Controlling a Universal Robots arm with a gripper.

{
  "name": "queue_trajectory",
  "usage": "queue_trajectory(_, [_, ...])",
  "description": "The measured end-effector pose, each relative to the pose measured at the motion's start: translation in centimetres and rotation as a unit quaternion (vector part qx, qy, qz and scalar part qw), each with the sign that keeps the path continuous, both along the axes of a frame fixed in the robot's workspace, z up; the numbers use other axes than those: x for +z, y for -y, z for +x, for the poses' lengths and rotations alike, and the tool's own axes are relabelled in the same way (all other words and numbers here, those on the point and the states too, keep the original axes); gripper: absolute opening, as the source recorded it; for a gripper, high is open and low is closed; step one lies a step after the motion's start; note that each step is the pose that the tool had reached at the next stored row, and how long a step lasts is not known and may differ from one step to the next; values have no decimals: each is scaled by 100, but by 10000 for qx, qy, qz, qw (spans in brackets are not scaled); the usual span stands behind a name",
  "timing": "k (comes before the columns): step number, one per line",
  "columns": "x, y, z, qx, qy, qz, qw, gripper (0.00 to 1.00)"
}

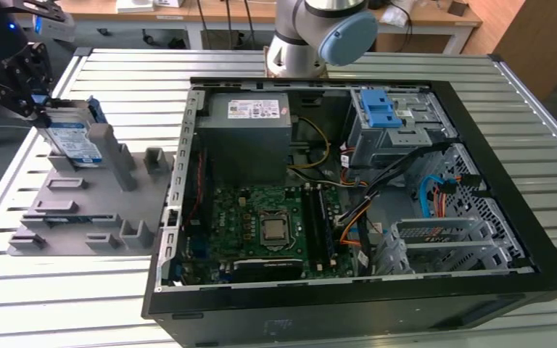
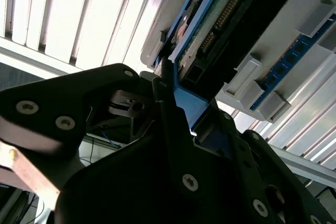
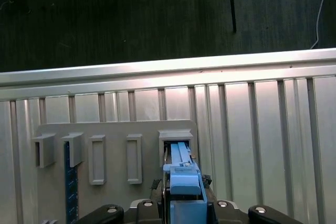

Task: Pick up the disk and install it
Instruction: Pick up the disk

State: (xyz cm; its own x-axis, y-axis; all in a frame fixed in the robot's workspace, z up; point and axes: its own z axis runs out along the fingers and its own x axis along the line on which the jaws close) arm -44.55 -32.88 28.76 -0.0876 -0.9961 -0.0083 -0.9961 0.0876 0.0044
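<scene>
flat blue-framed disk [image 1: 73, 139] (upright) in gripper [image 2: 191, 113]

On my feed I count one arm [image 1: 307, 29] carrying one claw [image 1: 35, 109]. There is one disk [image 1: 73, 141], and it has one blue handle [image 3: 185, 184]. One grey rack [image 1: 95, 210] stands on the one worktop [image 1: 530, 80]. In the first wrist view I make out five upright pockets [image 3: 97, 159] on that rack, and one blue circuit strip [image 3: 70, 182] beside them. I see one open computer case [image 1: 356, 312]. Inside it I count one power supply box [image 1: 244, 138], one motherboard [image 1: 249, 210] with one processor socket [image 1: 275, 230], one blue latch bracket [image 1: 380, 109] and two metal cages [image 1: 448, 243].
</scene>
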Motion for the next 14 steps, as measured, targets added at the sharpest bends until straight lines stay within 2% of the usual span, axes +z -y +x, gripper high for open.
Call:
queue_trajectory(5, [0, 0, 0, 10, 0, 0, 10000, 37])
queue_trajectory(12, [0, 1, -3, 359, 0, -19, 9994, 37])
queue_trajectory(14, [0, 1, -2, 372, 0, -20, 9993, 37])
